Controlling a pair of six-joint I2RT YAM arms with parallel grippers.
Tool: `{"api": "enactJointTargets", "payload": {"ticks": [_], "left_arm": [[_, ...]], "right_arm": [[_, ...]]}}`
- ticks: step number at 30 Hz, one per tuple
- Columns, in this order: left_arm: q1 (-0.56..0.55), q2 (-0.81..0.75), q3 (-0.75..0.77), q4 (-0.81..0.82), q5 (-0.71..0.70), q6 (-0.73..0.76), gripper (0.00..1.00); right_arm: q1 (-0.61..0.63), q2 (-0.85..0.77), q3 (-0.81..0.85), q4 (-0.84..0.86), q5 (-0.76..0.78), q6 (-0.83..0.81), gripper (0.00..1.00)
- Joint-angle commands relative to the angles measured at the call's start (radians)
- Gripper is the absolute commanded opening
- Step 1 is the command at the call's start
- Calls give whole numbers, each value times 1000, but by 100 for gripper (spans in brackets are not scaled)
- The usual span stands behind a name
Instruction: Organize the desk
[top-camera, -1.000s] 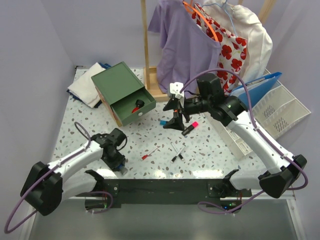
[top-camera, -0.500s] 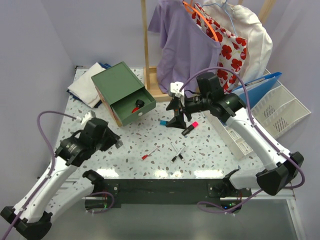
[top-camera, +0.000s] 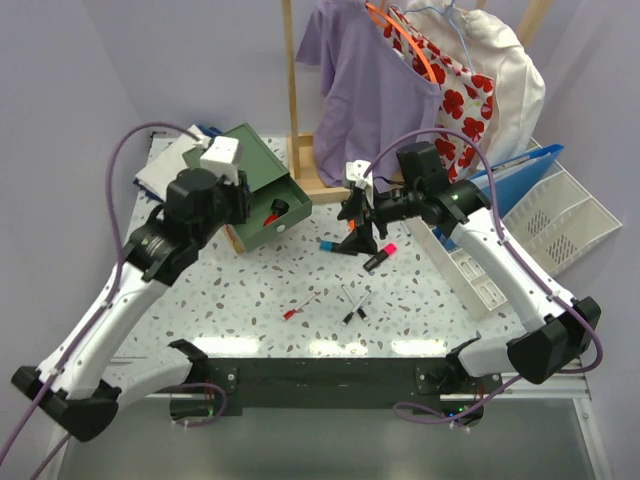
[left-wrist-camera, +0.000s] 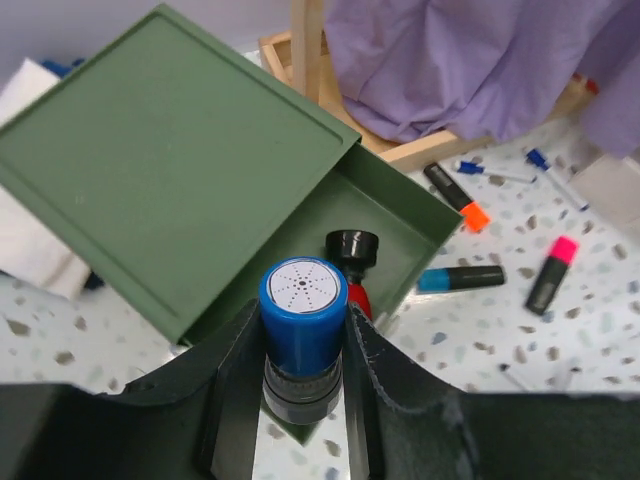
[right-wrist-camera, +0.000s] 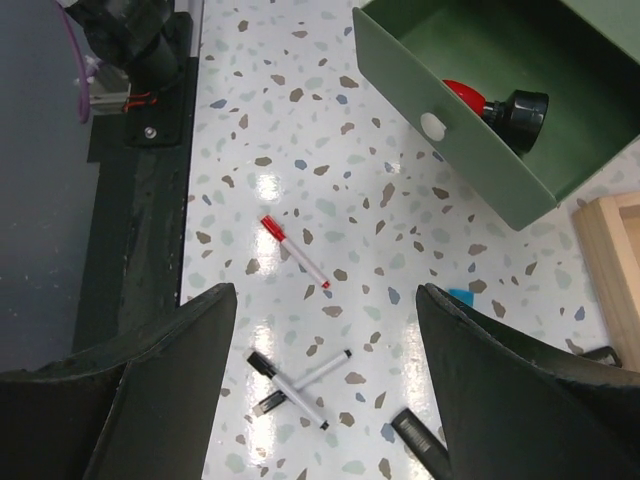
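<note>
My left gripper (left-wrist-camera: 303, 330) is shut on a blue-capped stamp (left-wrist-camera: 303, 305) with a black base. It hangs above the open drawer (left-wrist-camera: 400, 225) of a green box (top-camera: 238, 165) at the back left of the desk (top-camera: 420, 300). A red and black stamp (left-wrist-camera: 352, 252) lies in that drawer. My right gripper (top-camera: 356, 228) stands open over the desk's middle with nothing between its fingers. Below it lie a red pen (right-wrist-camera: 293, 250) and two crossed black pens (right-wrist-camera: 300, 385).
Blue (left-wrist-camera: 460, 277), pink (left-wrist-camera: 553, 272) and orange (left-wrist-camera: 455, 198) highlighters lie right of the drawer. A wooden clothes rack (top-camera: 300, 120) with garments stands behind. A white slotted file tray (top-camera: 565, 215) is at the right edge, and a folded white cloth (top-camera: 168, 172) at the back left.
My left arm has lifted from the desk's near left and swung back over the green box's drawer with the blue stamp in its jaws. The right gripper has barely moved.
</note>
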Motion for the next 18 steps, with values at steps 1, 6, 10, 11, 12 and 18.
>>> {"api": "enactJointTargets", "payload": {"ticks": [1,6,10,11,12,18], "left_arm": [[-3,142,99,71,84,340,0],[-5,272,199,8,131,471,5],[-5,334,226,-19,135,515,10],[-3,348,252,-36,137,515,11],[-3,361,265,-74,140,512,14],[-3,446,283,-179,115,500,23]], "right_arm": [[-2,-29,2,40,-65,-25,77],[-1,-27,-17,51,-78,-36,78],[-2,-23,-22,51,-75,-50,78],[-2,-20,-24,50,-75,-51,78],[-2,-17,-25,48,-72,-59,78],[-1,-1,-33,51,-69,-68,78]]}}
